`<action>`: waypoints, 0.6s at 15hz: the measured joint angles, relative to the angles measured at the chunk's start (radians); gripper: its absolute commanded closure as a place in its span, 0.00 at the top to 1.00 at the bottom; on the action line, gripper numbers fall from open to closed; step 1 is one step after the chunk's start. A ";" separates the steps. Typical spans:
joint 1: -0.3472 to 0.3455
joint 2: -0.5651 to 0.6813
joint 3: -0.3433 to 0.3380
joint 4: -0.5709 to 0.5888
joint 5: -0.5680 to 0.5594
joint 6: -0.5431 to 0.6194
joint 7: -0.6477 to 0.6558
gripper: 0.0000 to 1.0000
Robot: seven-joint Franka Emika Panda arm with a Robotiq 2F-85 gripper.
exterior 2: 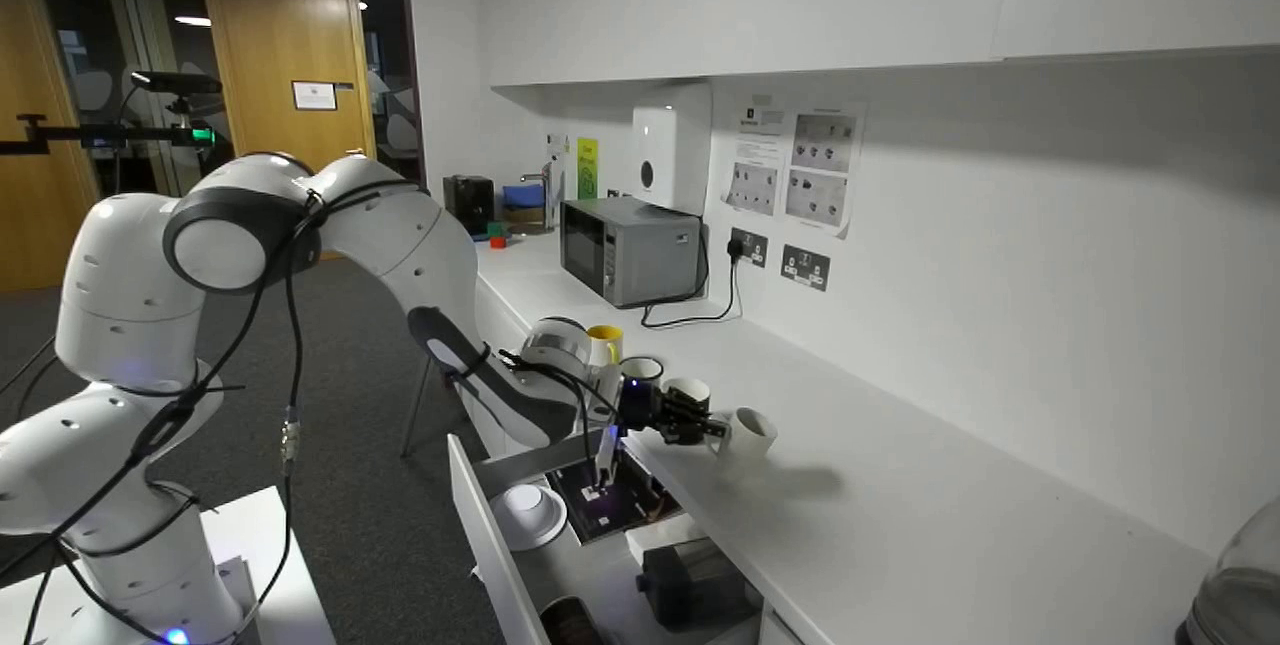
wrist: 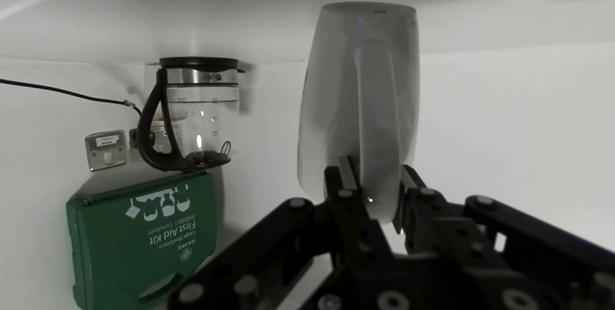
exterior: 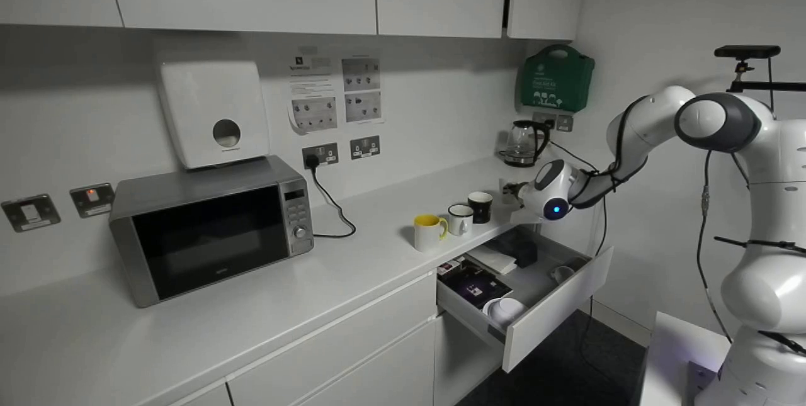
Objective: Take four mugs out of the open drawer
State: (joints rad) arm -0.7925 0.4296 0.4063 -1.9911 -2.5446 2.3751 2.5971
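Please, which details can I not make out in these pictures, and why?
Pale mug: the gripper hides part of it in the wrist view; whether fingers press its handle is unclear.
Dark mug: body mostly behind the gripper in an exterior view.
Dark round thing in the drawer: cut off by the picture's bottom edge in an exterior view.
Fine print on the wall sheets: too small to read in both exterior views.

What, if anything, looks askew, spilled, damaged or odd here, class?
In an exterior view, the notice sheet looks odd: its lower left corner curls instead of lying flat against the wall. Nothing looks spilled.
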 measured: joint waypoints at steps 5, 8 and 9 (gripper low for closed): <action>-0.061 0.015 0.065 0.000 -0.024 0.000 0.000 0.05; -0.097 0.027 0.099 0.000 -0.038 0.000 0.000 0.05; -0.107 0.031 0.109 0.000 -0.042 0.000 0.000 0.05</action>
State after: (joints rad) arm -0.8995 0.4605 0.5151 -1.9911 -2.5864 2.3751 2.5971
